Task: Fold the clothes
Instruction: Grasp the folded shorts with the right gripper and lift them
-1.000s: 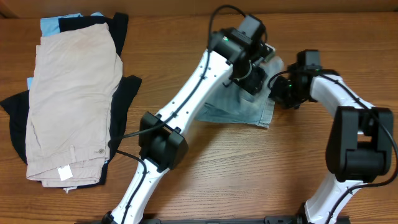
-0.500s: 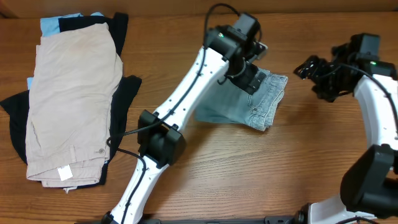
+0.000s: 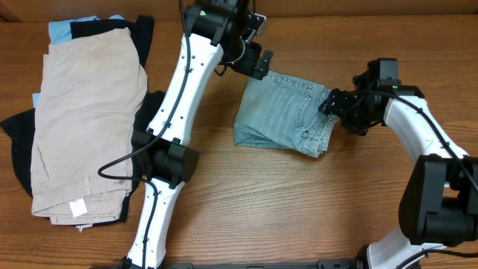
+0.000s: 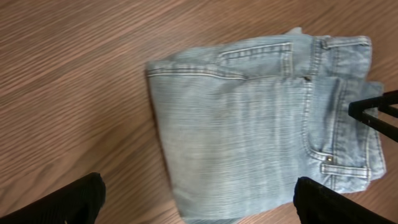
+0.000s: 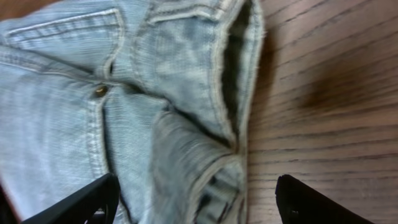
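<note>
Wooden table [image 3: 299, 213]: folded denim shorts [image 3: 280, 116] are seen ungripped between spread left gripper [image 3: 254, 63] and right gripper [image 3: 334, 103]; regrasping for stacking is judged next.

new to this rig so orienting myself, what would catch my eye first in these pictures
A folded pair of light-wash blue denim shorts lies in the middle of the brown wooden table, with the left gripper open by its upper-left corner and the right gripper open at its right, waistband edge. Near the table's left edge sits a pile topped by beige shorts, over a black garment and a sky-blue garment.
</note>
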{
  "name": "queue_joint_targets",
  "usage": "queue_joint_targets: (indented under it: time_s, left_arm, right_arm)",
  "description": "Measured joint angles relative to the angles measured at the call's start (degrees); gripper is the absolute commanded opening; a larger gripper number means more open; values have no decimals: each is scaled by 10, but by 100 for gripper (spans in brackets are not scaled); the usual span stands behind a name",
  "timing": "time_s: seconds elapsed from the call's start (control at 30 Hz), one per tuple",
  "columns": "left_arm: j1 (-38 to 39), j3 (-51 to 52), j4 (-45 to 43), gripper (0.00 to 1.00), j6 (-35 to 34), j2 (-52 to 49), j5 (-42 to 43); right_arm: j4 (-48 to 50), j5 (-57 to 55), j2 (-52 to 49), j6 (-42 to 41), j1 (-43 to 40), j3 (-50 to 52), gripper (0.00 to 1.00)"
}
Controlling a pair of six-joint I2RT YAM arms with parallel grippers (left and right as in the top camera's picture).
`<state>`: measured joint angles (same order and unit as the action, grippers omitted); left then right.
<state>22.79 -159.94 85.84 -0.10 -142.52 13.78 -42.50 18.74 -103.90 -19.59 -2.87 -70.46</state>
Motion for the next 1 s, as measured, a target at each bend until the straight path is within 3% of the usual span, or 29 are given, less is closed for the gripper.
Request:
queue_joint_targets:
  time_s: [0.17,0.5,0.67,0.83,1.0]
  left_arm:
    - [-7,0,7,100,0,0,-4]
    - [-7,0,10,100,0,0,-21]
    - [-7,0,11,100,0,0,-21]
    - [-7,0,11,100,0,0,-27]
    - [-7,0,12,100,0,0,-32]
  right_arm:
    - [40,-14,-12,-11,9,23,73]
    - [83,-18,-61,-35,37,31,67]
    - [93,-14,-70,-46,38,28,48]
    - [136,17,-87,-59,45,27,5]
    - [205,63,-100,-79,52,31,4]
